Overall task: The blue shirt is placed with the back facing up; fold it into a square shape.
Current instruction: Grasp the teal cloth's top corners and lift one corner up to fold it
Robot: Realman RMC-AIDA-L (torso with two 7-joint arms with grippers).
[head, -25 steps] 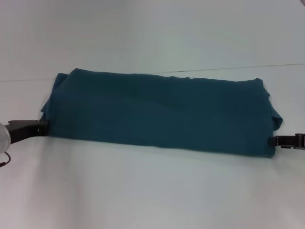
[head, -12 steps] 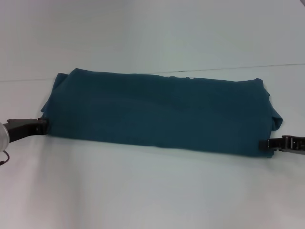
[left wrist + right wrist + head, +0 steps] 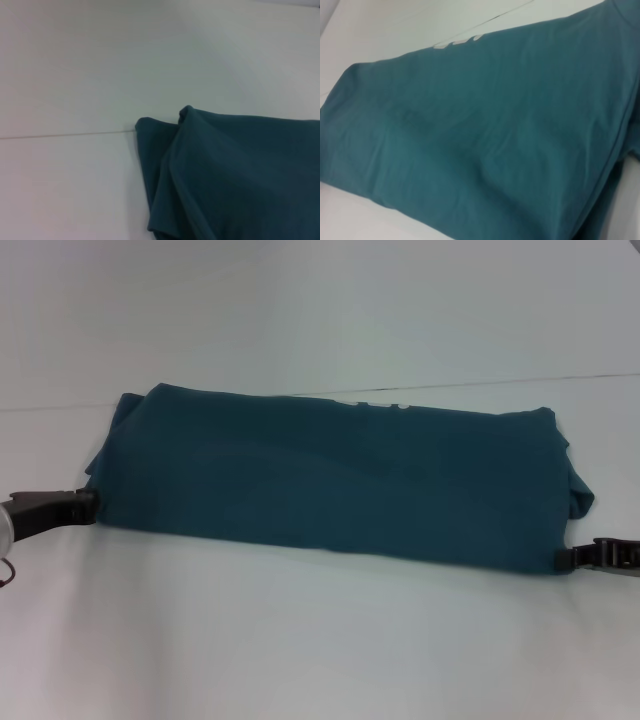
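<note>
blue shirt (image 3: 330,480) folded into a band; left claw (image 3: 88,503) and right claw (image 3: 566,558) at its ends, grip unclear.

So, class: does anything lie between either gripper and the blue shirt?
Nothing visible does. The left gripper sits right at the blue shirt on its left end, and the right gripper at its near right corner, with only bare table around.

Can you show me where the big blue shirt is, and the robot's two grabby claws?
Dark teal-blue cotton shirt (image 3: 330,480), head view, middle of folded cloth.
Left gripper (image 3: 84,502), head view, black tip.
Right gripper (image 3: 570,557), head view, black tip.
</note>
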